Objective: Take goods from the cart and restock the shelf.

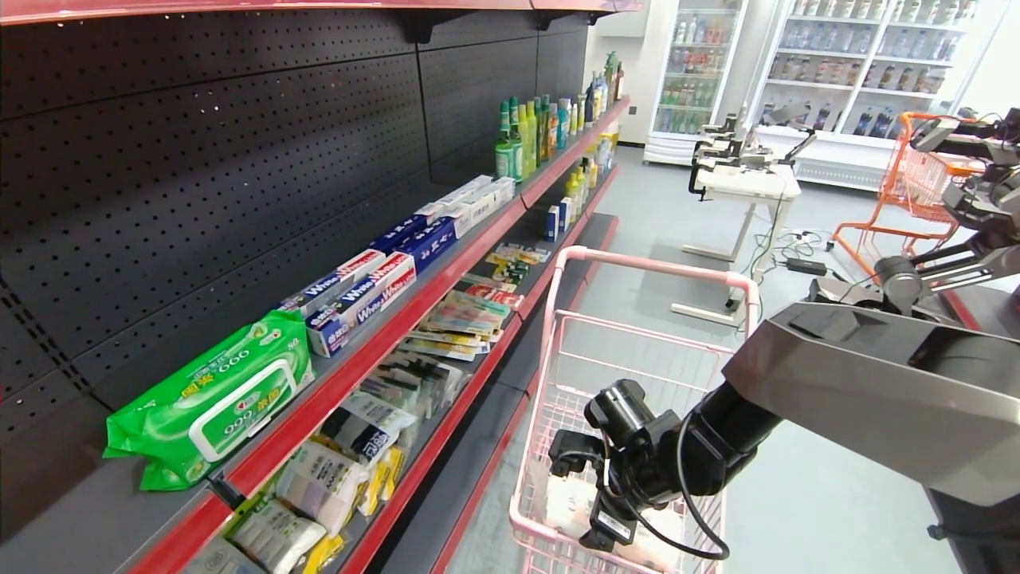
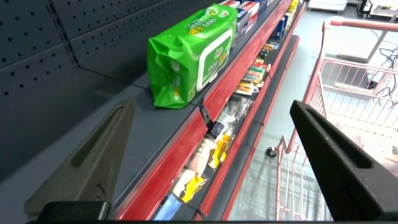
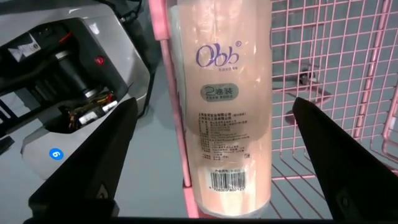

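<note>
A pink wire cart (image 1: 653, 271) stands beside the red-edged shelf (image 1: 358, 363). My right gripper (image 1: 570, 498) hangs inside the cart's near end. It is open, and its fingers (image 3: 99, 162) stand on either side of a pale peach pack (image 3: 227, 124) with a barcode. That pack (image 1: 558, 502) lies against the cart's pink frame (image 3: 165, 68). My left gripper (image 2: 211, 104) is open with nothing in it. It hovers over bare shelf board just short of a green wipes pack (image 2: 193, 53). The green wipes pack (image 1: 215, 395) lies on the upper shelf's near end.
Toothpaste boxes (image 1: 362, 295) and green bottles (image 1: 530, 135) line the same shelf farther back. Packets (image 1: 446, 319) fill the tier just below. An orange cart (image 1: 916, 175), a white table (image 1: 749, 179) and drink fridges (image 1: 693, 72) stand across the aisle.
</note>
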